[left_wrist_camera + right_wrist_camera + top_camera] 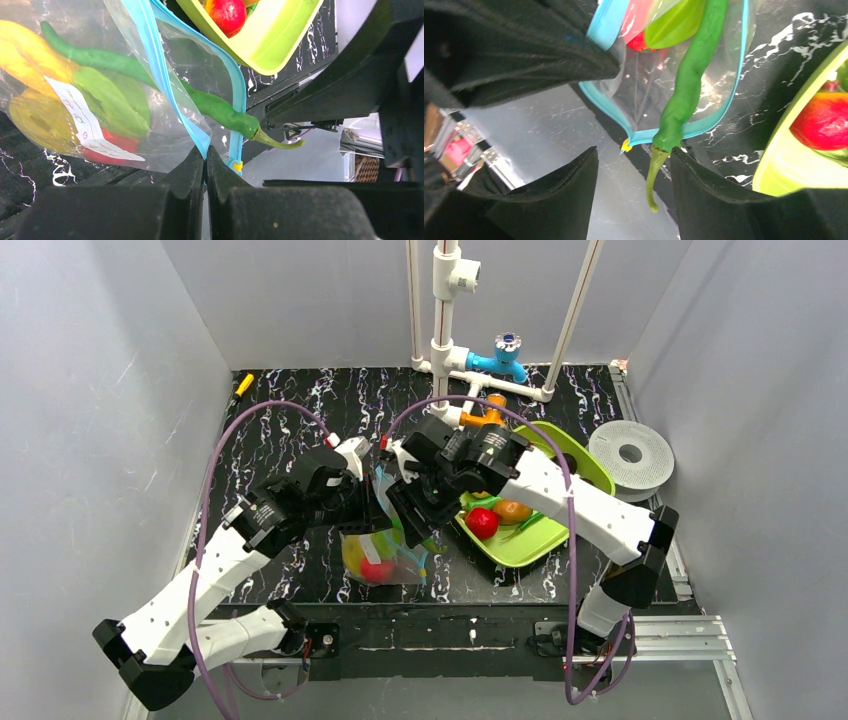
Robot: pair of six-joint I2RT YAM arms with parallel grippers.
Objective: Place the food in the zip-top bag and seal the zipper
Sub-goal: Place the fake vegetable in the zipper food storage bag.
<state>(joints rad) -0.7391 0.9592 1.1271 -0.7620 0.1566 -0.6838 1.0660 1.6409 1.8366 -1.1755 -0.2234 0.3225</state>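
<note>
On your left side, the left gripper (205, 161) is clamped tight on one corner of the zip-top bag (200, 65). Its fingers pinch the light-blue zipper (152, 55) where the two strips meet, and the mouth gapes beyond them. Inside the bag you can see a yellow pepper (30, 55) and some green and red pieces behind the white label (80, 115). Moving right, the green chili (684, 85) is the piece to watch. Its long axis runs out of the bag's depth and straight through the mouth, so the body is inside while the stem end crosses the zipper line and sticks out. That stem points at the right gripper (634, 197), whose fingers are spread wide with nothing in them, the stem hanging between them without touching either (as far as the right wrist view shows). The right arm is plainly nearer, and I judge your next move is a push along the chili's length, back into the bag, before any sealing. Farthest right, the lime-green tray (590, 478) holds a red fruit (482, 522) and more food, so loading looks unfinished.
</note>
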